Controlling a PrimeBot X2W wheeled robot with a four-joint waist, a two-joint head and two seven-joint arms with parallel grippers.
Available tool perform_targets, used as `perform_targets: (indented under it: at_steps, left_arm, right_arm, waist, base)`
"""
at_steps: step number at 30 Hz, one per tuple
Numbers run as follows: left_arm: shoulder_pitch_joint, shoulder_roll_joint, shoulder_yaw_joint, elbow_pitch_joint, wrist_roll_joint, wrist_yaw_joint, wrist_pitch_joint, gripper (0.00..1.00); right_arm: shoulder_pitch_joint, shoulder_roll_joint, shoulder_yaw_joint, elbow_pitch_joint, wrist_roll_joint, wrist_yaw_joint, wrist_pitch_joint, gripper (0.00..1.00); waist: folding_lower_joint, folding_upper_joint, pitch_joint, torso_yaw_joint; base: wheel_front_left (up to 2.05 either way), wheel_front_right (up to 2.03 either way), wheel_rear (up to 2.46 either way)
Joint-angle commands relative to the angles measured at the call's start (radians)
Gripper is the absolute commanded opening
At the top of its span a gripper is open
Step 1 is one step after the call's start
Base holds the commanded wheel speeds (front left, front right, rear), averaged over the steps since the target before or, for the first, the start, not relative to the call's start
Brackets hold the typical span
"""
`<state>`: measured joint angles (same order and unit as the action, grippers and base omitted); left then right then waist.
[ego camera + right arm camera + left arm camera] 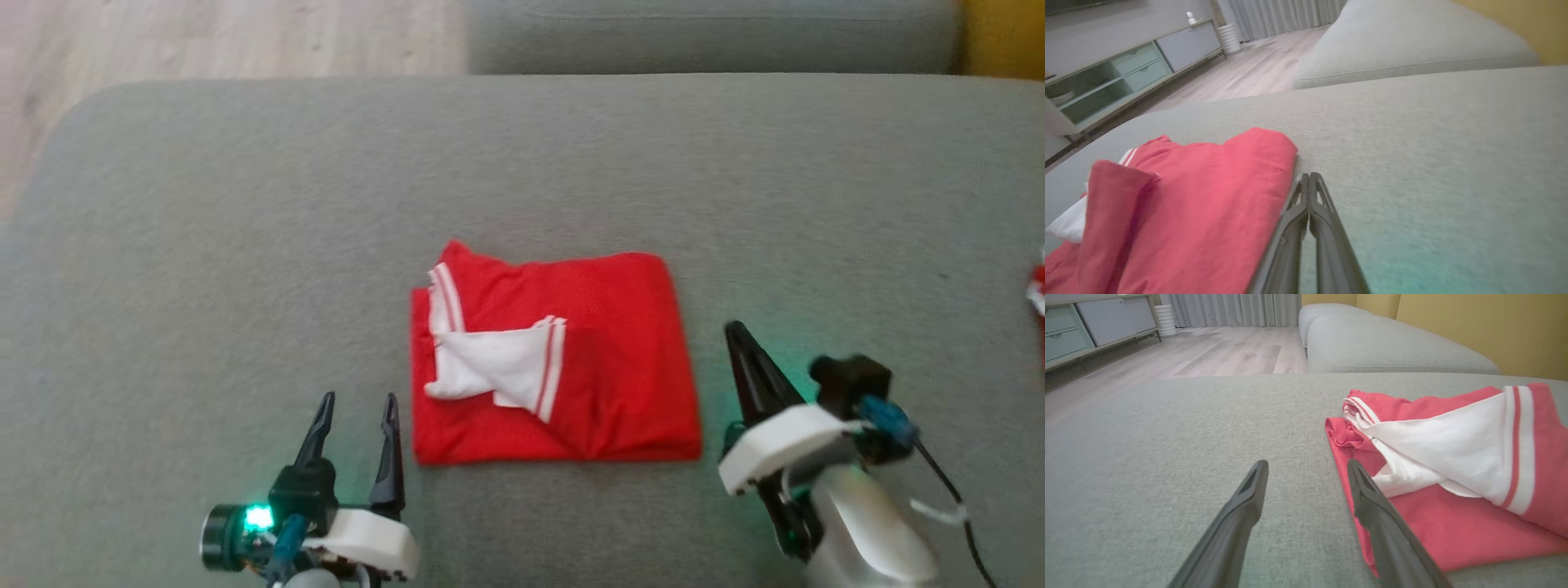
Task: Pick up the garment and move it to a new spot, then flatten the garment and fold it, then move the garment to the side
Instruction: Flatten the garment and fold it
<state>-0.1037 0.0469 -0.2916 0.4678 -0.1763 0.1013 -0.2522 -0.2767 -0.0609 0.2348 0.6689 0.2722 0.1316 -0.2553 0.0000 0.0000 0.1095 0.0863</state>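
- One wide grey sofa seat (245,245) carries everything, with a second grey cushion (710,37) beyond its far edge.
- Pale wooden floor (1229,351) lies past the seat. The left wrist view also takes in a yellow sofa backrest and grey curtains (1241,310).
- A low cabinet (1126,77) with pale green drawers stands along the floor in both wrist views. A white ribbed cylinder (1228,38) stands at its end.
- The garment (604,343), red and folded into a rough rectangle, lies near the middle of the seat between the two grippers. A white panel (498,363) edged with red stripes lies across its top on the robot's left half. The right wrist view looks along the plain red folded edge.
- The right gripper (737,331) has its fingers pressed together with nothing between them. Its tips sit just beside the garment's right edge.
- The left gripper (359,400) is spread and holds nothing. It sits just beside the garment's near left corner. In the left wrist view its right finger crosses the red edge, but I cannot tell whether it touches.
- A green light (258,517) glows on the left wrist.
- A small, blurred red-and-white scrap (1038,294) lies at the seat's far right.
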Motion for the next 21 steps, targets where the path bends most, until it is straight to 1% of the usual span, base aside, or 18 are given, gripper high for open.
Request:
perform_targets:
  at_steps: [1,6,10,12,13,14,15,18,21]
  left_arm:
    - [-0.04,0.003,0.015,-0.028,-0.011,-0.001,-0.01,1.0]
    - [-0.041,0.003,0.001,-0.031,-0.021,0.006,-0.01,1.0]
    - [-0.031,0.003,0.007,-0.032,-0.026,0.011,-0.01,1.0]
    - [-0.026,0.003,0.014,-0.032,-0.028,0.011,-0.01,1.0]
    - [-0.026,0.003,0.014,-0.032,-0.028,0.011,-0.01,1.0]
    - [-0.021,0.003,0.024,-0.034,-0.029,0.014,-0.01,1.0]
    - [-0.021,0.003,0.024,-0.034,-0.029,0.014,-0.01,1.0]
    - [-0.018,0.003,0.032,-0.036,-0.029,0.015,-0.01,1.0]
    - [-0.023,0.003,0.037,-0.035,-0.023,0.011,-0.01,1.0]
  right_arm:
    - [-0.067,0.01,0.051,-0.009,-0.005,-0.001,-0.006,0.0]
    - [-0.115,0.01,0.165,0.051,0.007,-0.001,-0.006,0.0]
    - [-0.126,0.011,0.355,0.046,0.08,-0.001,-0.006,0.0]
    - [-0.128,0.011,0.468,0.02,0.143,-0.001,-0.006,0.0]
    - [-0.128,0.011,0.468,0.02,0.143,-0.001,-0.006,0.0]
    - [-0.139,0.011,0.541,0.007,0.192,-0.001,-0.006,0.0]
    - [-0.139,0.011,0.541,0.007,0.192,-0.001,-0.006,0.0]
    - [-0.164,0.005,0.585,-0.013,0.245,-0.001,-0.006,0.0]
    - [-0.18,-0.011,0.571,-0.029,0.269,-0.001,-0.006,0.0]
  waist:
    - [0.0,0.0,0.024,0.065]
    - [0.0,0.0,0.04,0.147]
    - [0.0,0.0,0.044,0.179]
    - [0.0,0.0,0.044,0.18]
    - [0.0,0.0,0.044,0.18]
    - [0.0,0.0,0.041,0.168]
    - [0.0,0.0,0.041,0.168]
    - [0.0,0.0,0.035,0.138]
    - [0.0,0.0,0.028,0.099]
  base:
    - [0.0,0.0,0.0]
    - [0.0,0.0,0.0]
    - [0.0,0.0,0.0]
    - [0.0,0.0,0.0]
    - [0.0,0.0,0.0]
    - [0.0,0.0,0.0]
    - [0.0,0.0,0.0]
    - [0.0,0.0,0.0]
    - [0.0,0.0,0.0]
